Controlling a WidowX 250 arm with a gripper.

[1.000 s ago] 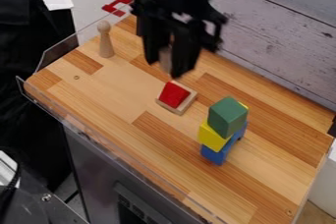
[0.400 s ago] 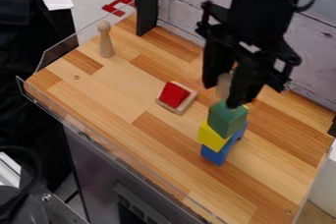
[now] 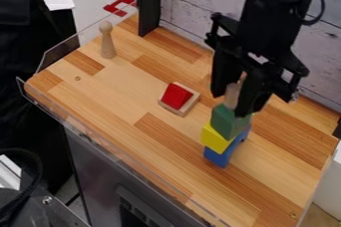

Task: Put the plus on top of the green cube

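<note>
Pale wood-coloured, the small piece (image 3: 232,94), presumably the plus, is sitting between the fingers of the black two-finger gripper (image 3: 233,102), which is gripping it just over the green cube (image 3: 230,122); whether it is touching the cube, I can't tell. Judging by its look, I'm expecting something light, stiff and hard to damage, perhaps a bit slippery against smooth fingers. Opposite flat sides are offering the best hold, with the underside being left free to meet the cube squarely. Below, the yellow block (image 3: 215,138) and blue block (image 3: 218,157) are supporting the cube, so any hard push is risking a topple.
</note>
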